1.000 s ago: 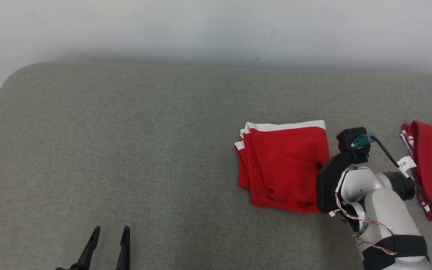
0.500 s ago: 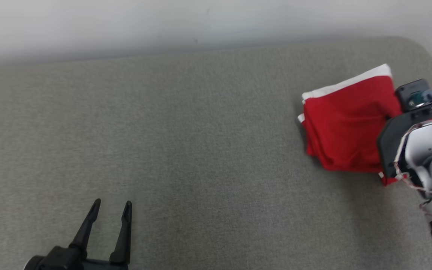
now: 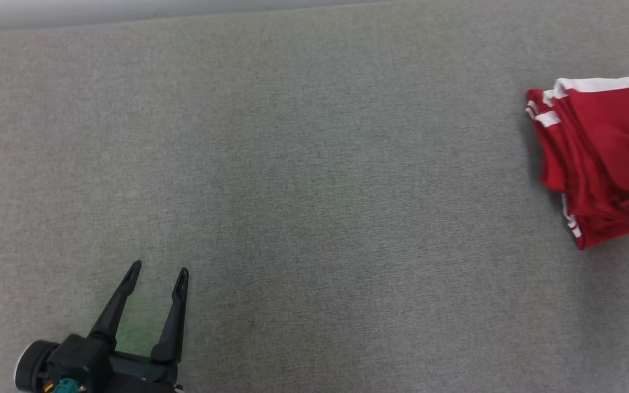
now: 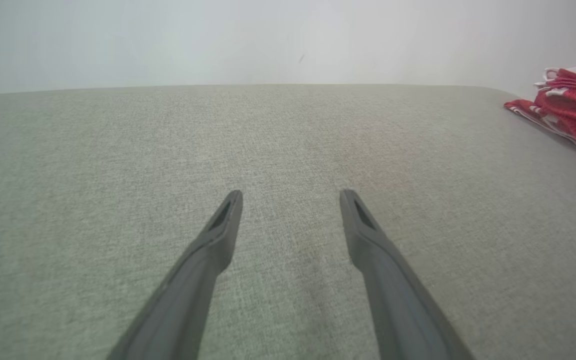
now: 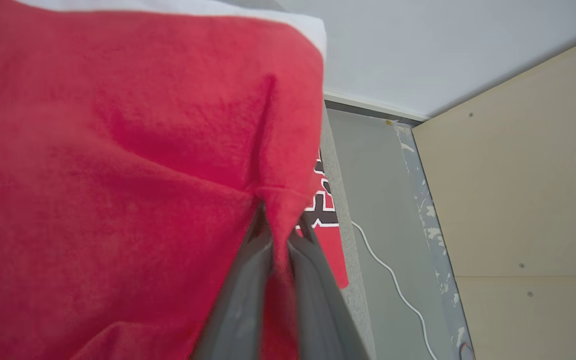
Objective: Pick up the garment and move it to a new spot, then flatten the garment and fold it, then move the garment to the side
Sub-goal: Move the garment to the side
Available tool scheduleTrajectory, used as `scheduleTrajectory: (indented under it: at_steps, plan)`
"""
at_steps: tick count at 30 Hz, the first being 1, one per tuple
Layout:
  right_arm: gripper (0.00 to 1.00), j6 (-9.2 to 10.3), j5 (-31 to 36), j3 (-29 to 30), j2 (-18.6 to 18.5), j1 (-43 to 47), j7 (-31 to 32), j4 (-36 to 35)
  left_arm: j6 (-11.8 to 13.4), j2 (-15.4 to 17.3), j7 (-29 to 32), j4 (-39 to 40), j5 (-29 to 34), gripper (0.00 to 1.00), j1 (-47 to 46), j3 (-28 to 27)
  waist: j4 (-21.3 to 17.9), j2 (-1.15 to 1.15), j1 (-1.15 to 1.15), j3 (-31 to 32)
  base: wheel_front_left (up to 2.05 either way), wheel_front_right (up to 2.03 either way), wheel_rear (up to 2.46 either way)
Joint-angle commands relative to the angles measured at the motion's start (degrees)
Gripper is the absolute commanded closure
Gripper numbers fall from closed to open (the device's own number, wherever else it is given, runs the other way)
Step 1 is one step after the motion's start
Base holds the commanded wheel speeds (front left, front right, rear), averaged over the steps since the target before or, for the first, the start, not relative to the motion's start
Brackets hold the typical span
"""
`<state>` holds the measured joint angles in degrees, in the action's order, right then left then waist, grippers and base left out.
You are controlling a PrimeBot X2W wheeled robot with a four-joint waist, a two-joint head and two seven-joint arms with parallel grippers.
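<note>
A: Red folded garment [image 3: 604,158], white-trimmed: where is it showing?
B: It's bunching in layers over the grey table top's [image 3: 314,164] right side, with the right gripper [image 5: 282,226] pinching a fold. The left gripper [image 3: 159,268] is hovering spread wide, near left.

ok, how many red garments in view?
2: a folded red garment at the right end of the grey surface, pinched by the right gripper; a second red garment with black-and-white lettering, mostly hidden behind it.
</note>
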<state>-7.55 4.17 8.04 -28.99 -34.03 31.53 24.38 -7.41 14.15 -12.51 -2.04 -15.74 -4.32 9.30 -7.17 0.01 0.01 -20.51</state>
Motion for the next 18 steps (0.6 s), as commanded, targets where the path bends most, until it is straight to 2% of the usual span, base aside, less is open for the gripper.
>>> scheduleTrajectory:
  at_steps: [1, 3, 5, 6, 7, 8, 12, 18]
  plan:
    - [1.00, 0.12, 0.6, 0.8, 0.3, 0.2, -0.9, 0.6, 0.0, 0.3, 0.1, 0.3, 0.0, 0.00, -0.7, 0.1, 1.0, -0.01, -0.01, -0.9, 0.00, 0.00, 0.00]
    - [1.00, 0.12, 1.9, 2.6, 0.6, 0.4, -2.9, 2.4, 0.0, 0.6, 0.1, 0.3, -0.3, 0.00, -0.7, 0.1, 1.4, -0.01, -0.01, -1.1, 0.00, 0.00, 0.00]
    - [0.92, 0.12, 3.3, 3.9, 1.0, 0.0, -4.3, 3.8, 0.0, 0.7, 0.1, 0.3, -0.3, 0.00, -1.0, 0.2, 1.6, -0.01, -0.01, -1.1, 0.00, 0.00, 0.00]
    - [0.69, 0.11, 3.7, 4.4, 1.6, -0.1, -4.9, 4.4, 0.0, 0.8, 0.0, 0.2, -0.2, 0.00, -1.1, 0.3, 1.7, -0.01, -0.01, -1.0, 0.00, 0.00, 0.00]
    - [0.24, 0.11, 4.3, 5.2, 1.9, -0.4, -5.9, 4.7, 0.1, 0.9, -0.2, 0.1, -0.1, 0.00, -1.3, 0.3, 1.8, -0.01, -0.01, -0.8, 0.00, 0.00, 0.00]
    - [0.00, 0.12, 5.0, 5.8, 2.2, -0.6, -7.0, 4.8, 0.1, 0.9, -0.4, 0.0, 0.3, 0.00, -1.4, 0.5, 1.8, -0.01, -0.01, -0.5, 0.00, 0.00, 0.00]
    - [0.00, 0.11, 5.6, 7.9, 4.7, -0.5, -10.0, 5.5, 0.5, 0.5, -1.2, -1.0, 0.9, 0.00, -1.5, 0.8, 1.9, -0.01, -0.01, 1.5, 0.00, 0.00, 0.00]
    - [0.00, 0.11, 2.8, 8.5, 8.8, 2.9, -13.5, 1.2, 0.8, -1.0, -2.3, -3.0, -0.2, 0.00, 0.6, 0.3, 2.1, -0.01, -0.01, 7.2, 0.00, 0.00, 0.00]
